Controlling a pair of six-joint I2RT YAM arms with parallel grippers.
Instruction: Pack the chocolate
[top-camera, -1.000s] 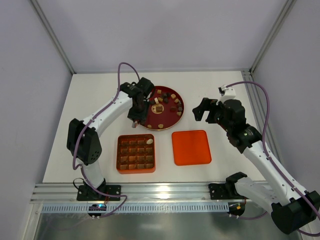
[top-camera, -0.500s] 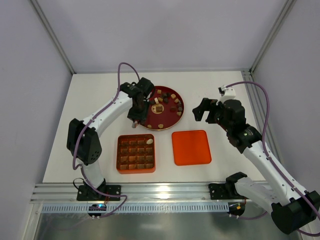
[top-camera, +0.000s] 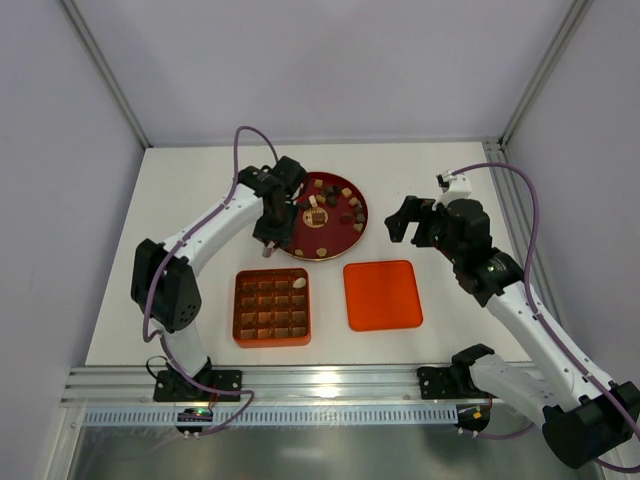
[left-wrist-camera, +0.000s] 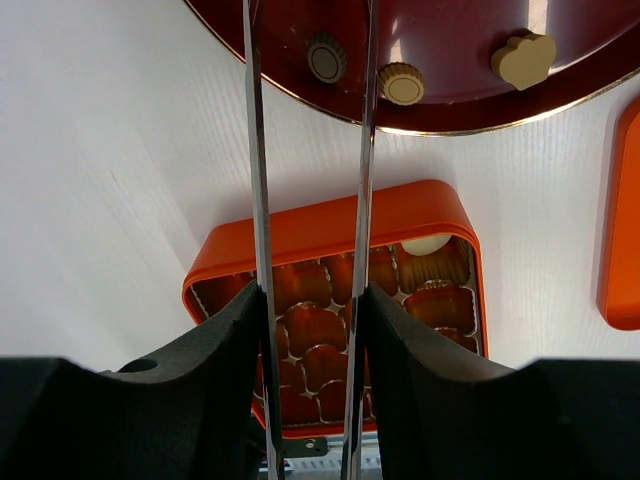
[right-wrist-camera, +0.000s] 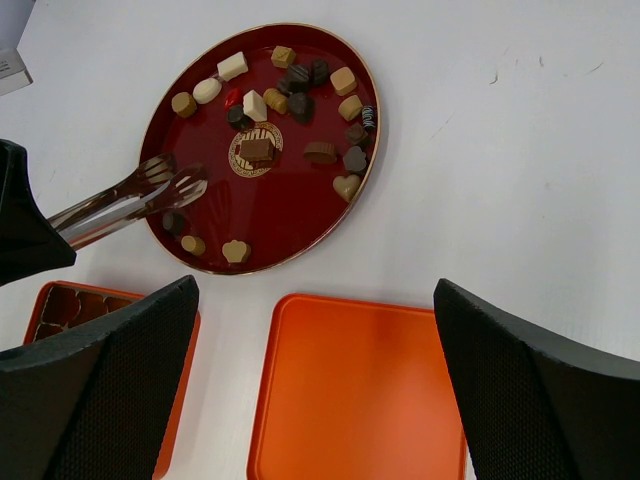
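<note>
The chocolate (top-camera: 338, 208) lies as small dark, tan and cream pieces on a round dark-red plate (top-camera: 322, 247); they also show in the right wrist view (right-wrist-camera: 300, 100). My left gripper (top-camera: 270, 232) (left-wrist-camera: 310, 300) is shut on metal tongs (left-wrist-camera: 255, 150). The tong tips (right-wrist-camera: 170, 185) hover slightly apart over the plate's left part, with nothing between them, just above a dark piece (right-wrist-camera: 174, 221). An orange gridded box (top-camera: 271, 306) holds one cream piece (left-wrist-camera: 425, 244) in a far corner cell. My right gripper (top-camera: 405, 220) (right-wrist-camera: 315, 290) hangs open above the table, right of the plate.
A flat orange lid (top-camera: 382, 294) (right-wrist-camera: 370, 390) lies right of the box, below my right gripper. The plate's gold rim (left-wrist-camera: 440, 128) sits just beyond the box. The metal rail (top-camera: 300, 385) runs along the near table edge.
The left arm has edged very slightly over the plate's left side with the tongs. The right arm has not moved.
</note>
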